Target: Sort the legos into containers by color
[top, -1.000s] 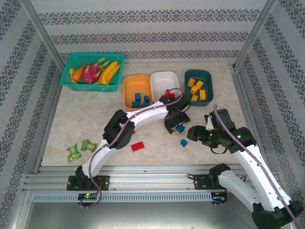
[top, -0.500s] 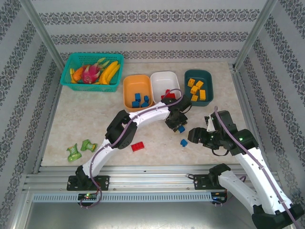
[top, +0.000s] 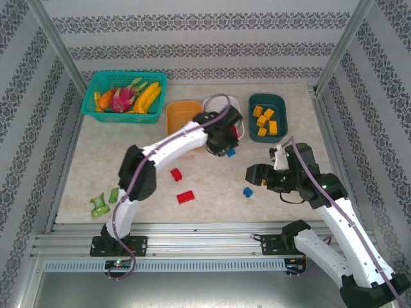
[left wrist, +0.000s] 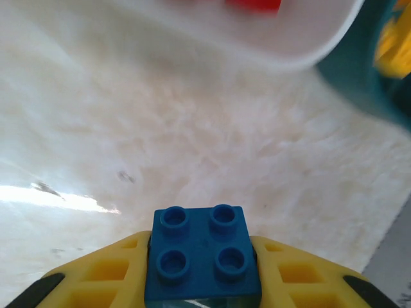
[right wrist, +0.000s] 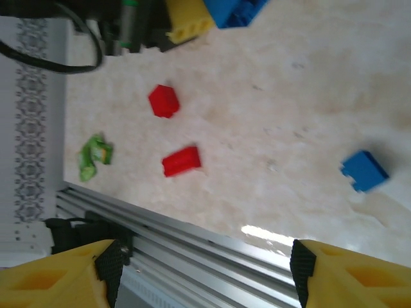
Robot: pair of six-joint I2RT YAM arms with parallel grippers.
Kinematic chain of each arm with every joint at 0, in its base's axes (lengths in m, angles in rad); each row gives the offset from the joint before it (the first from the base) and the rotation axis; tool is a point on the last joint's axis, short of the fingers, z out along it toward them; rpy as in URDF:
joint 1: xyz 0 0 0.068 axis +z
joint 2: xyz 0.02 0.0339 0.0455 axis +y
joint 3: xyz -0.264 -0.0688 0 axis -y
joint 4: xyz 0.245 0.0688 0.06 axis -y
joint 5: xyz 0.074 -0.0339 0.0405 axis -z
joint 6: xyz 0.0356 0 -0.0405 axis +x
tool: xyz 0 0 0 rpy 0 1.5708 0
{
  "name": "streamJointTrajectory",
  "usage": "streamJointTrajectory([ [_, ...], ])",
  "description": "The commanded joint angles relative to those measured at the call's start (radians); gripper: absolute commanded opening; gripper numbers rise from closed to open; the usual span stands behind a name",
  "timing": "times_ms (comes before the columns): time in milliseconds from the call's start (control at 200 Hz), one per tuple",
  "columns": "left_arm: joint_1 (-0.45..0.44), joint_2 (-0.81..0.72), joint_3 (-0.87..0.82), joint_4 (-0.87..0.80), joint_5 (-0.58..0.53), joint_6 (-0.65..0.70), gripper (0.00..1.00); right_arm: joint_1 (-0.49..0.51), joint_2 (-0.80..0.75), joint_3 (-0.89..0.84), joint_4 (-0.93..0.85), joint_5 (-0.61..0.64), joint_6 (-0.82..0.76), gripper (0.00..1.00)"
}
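Well short of the white tub (left wrist: 302,45) my right fingers (right wrist: 58,276) hang spread, and just short of it my left fingers (left wrist: 96,279) pinch a blue lego (left wrist: 204,256) I judge light, stiff, slick, best held by its flat sidewalls.

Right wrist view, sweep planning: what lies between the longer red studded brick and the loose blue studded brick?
Bare marbled tabletop between red brick and blue brick; right wrist view.

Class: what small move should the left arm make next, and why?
Probably swing the left gripper, shut on the blue lego, across to above the orange tub: the white tub holds red, the teal tub yellow.
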Motion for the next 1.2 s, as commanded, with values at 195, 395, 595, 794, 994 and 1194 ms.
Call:
streamJointTrajectory([
  [195, 0.301, -0.007, -0.011, -0.057, 0.032, 0.305, 0.28, 0.135, 0.221, 0.063, 0.455, 0.050, 0.153, 0.74],
  [395, 0.387, 0.150, 0.147, -0.029, 0.092, 0.405, 0.28, 0.171, 0.354, 0.143, 0.488, 0.078, 0.140, 0.74],
  [595, 0.415, 0.327, 0.365, -0.051, 0.106, 0.486, 0.28, 0.175, 0.411, 0.146, 0.516, 0.065, 0.150, 0.74],
  [794, 0.428, 0.394, 0.398, -0.063, 0.108, 0.477, 0.29, 0.176, 0.434, 0.132, 0.524, 0.074, 0.161, 0.74],
  [994, 0.441, 0.412, 0.399, -0.046, 0.143, 0.458, 0.41, 0.179, 0.453, 0.138, 0.499, 0.086, 0.148, 0.74],
  [1194, 0.443, 0.389, 0.430, -0.041, 0.179, 0.456, 0.59, 0.198, 0.499, 0.168, 0.432, 0.115, 0.095, 0.74],
])
